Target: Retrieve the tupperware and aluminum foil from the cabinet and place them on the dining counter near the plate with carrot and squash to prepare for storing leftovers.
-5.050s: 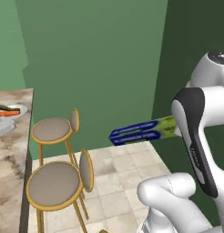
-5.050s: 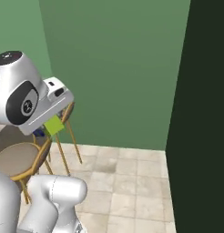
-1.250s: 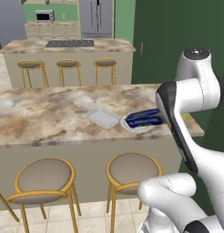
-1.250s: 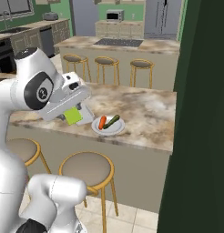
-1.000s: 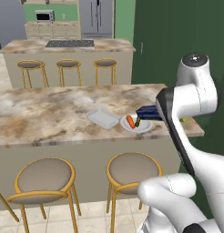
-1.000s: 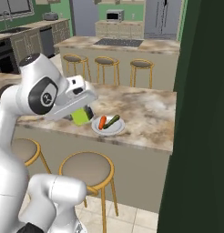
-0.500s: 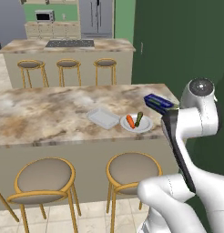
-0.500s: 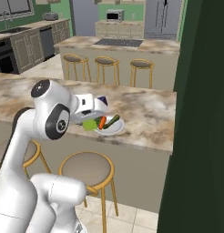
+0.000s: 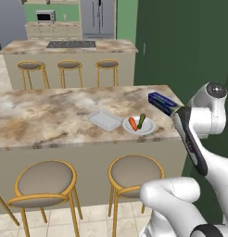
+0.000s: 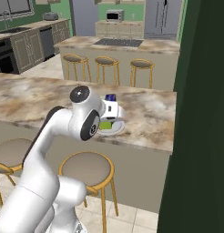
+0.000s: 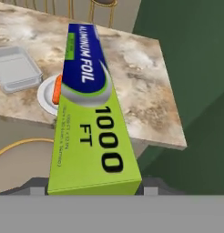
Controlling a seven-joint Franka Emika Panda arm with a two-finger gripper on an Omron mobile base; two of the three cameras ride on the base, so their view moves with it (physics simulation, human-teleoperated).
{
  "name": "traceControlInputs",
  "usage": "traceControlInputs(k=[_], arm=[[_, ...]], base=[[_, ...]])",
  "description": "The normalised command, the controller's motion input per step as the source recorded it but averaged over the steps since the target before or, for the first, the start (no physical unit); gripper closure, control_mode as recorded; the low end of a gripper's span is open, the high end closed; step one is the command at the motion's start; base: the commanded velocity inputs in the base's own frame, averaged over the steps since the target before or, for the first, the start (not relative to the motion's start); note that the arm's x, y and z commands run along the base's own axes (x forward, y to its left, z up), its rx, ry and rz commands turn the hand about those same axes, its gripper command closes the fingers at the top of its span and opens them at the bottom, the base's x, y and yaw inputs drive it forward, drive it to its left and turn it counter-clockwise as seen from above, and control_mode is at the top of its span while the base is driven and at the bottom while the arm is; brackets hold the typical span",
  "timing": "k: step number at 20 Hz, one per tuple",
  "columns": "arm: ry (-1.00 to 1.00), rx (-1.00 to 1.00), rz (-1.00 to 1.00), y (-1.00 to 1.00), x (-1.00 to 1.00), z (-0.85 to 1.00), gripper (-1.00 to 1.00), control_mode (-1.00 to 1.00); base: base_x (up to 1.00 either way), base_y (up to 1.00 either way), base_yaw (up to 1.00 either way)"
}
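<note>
Holding one aluminum foil box (image 11: 89, 118) lengthwise, the gripper (image 11: 89, 189) is closed on its green end, above the worktop's (image 9: 51, 115) right edge. Hand view reads "ALUMINUM FOIL" and "1000 FT"; left base view adds one tupperware (image 9: 105, 120), one plate (image 9: 139, 126) with carrot (image 9: 133, 123) and squash (image 9: 141, 121), and five stools.

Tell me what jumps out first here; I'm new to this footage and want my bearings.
The long blue and green aluminum foil box stands out: the gripper holds it in the air above the right end of the marble dining counter. On the counter lie a white plate with carrot and squash and, just left of it, the clear tupperware.
</note>
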Motion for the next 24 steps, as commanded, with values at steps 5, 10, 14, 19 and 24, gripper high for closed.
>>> traceControlInputs(k=[5,10,14,19,24], arm=[[0.05,0.01,-0.15,-0.24,0.53,-0.21,1.0,-1.0],[0.03,0.0,-0.13,-0.17,0.51,-0.28,1.0,-1.0],[0.01,0.0,-0.02,-0.16,0.5,-0.44,1.0,-1.0],[0.02,0.01,0.0,-0.13,0.51,-0.52,1.0,-1.0],[0.06,0.02,0.0,-0.23,0.46,-0.52,1.0,-1.0]], base=[[0.0,0.0,0.0],[0.0,0.0,0.0],[0.0,0.0,0.0],[0.0,0.0,0.0],[0.0,0.0,0.0]])
